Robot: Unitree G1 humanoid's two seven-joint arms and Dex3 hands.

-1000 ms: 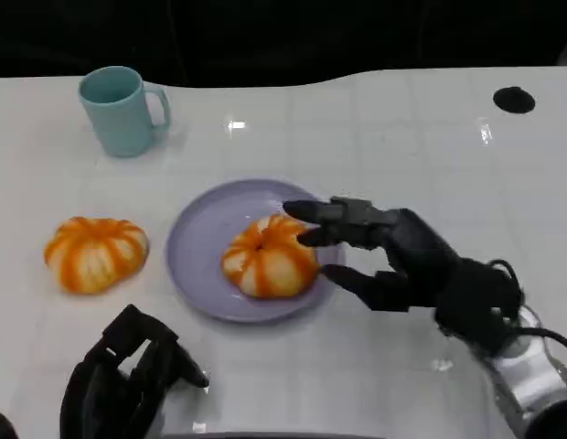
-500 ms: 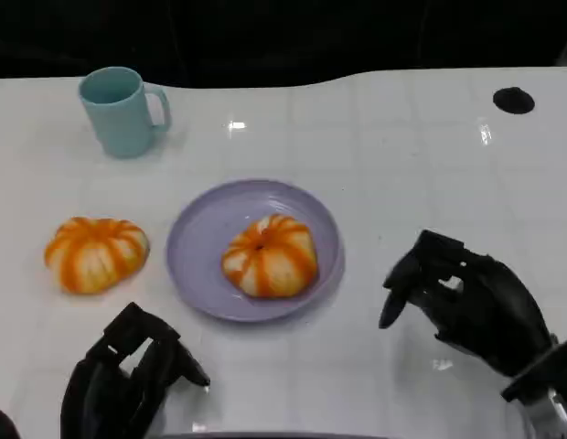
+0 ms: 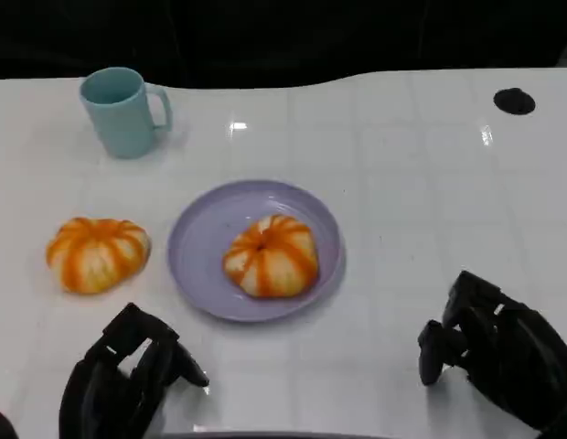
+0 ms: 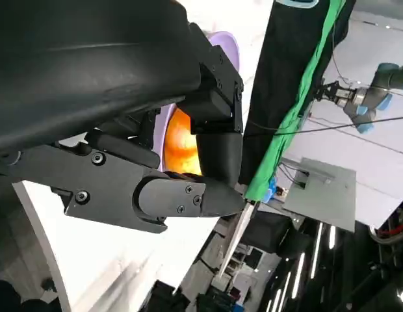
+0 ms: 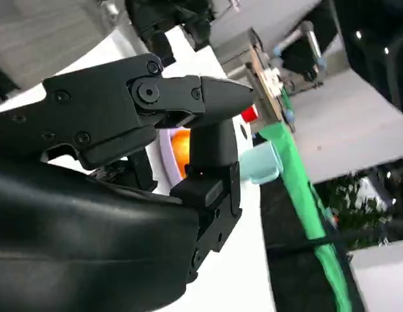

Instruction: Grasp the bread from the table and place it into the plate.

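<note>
We see a white worktop point(image 3: 402, 192) carrying a purple plate point(image 3: 201, 240) with one bread point(image 3: 271, 255) lying in it. Another bread point(image 3: 97, 253) sits left of the plate, a mug point(image 3: 121, 111) far left. Our right hand point(image 3: 498, 352) and left hand point(image 3: 128, 375) rest near, both clenched, grasping nothing.

orange-striped bread point(image 3: 270, 256) on the lilac plate point(image 3: 203, 240)
</note>
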